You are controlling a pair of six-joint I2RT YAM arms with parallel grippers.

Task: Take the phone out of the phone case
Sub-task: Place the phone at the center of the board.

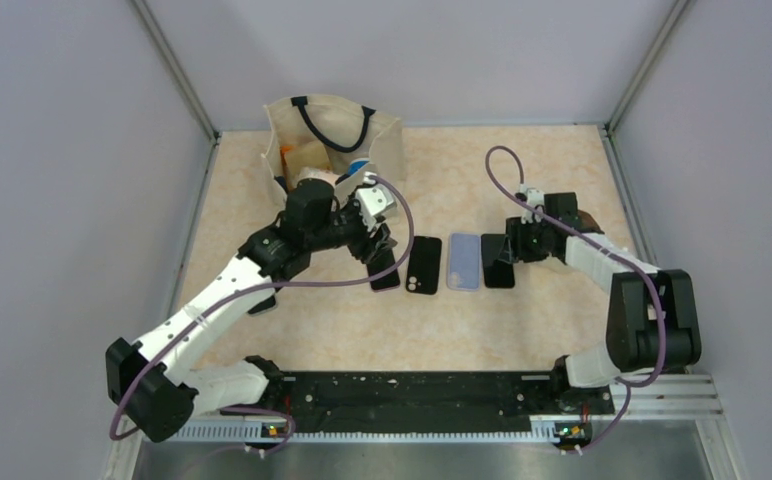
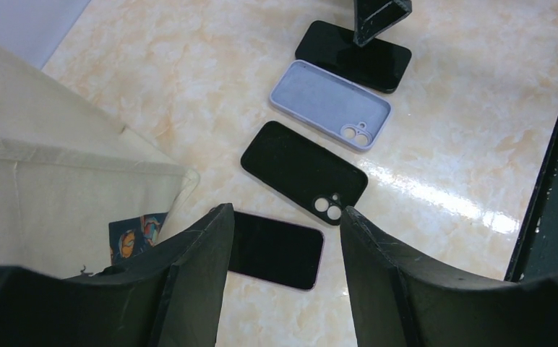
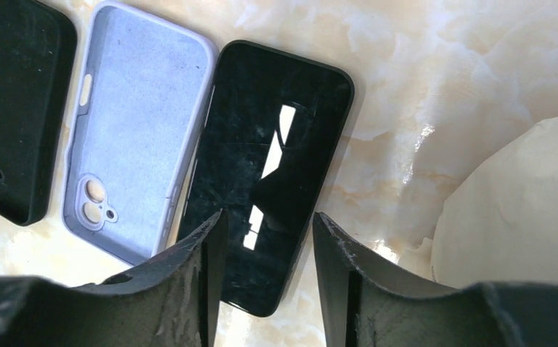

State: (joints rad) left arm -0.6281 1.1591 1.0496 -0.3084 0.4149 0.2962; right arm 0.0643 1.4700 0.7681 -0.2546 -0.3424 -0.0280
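The left tool [image 2: 285, 214] hung with jaws apart and empty over a dark phone [image 2: 276, 249] lying flat on the table [image 1: 522, 330], second to the left of the lilac case [image 1: 464, 261]. A black case [image 1: 423, 264] lay just left of the lilac case. Touching its right edge lay a bare black phone [image 3: 269, 166], under the right tool [image 3: 269, 215], whose jaws were also apart and gripped nothing.

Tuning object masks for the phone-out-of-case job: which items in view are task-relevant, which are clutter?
Job:
- black phone with pinkish edge
- black phone case, empty
- lavender phone case, empty
- glossy black phone

Lying about:
- cream canvas tote bag
- pale rounded object, can't tell what
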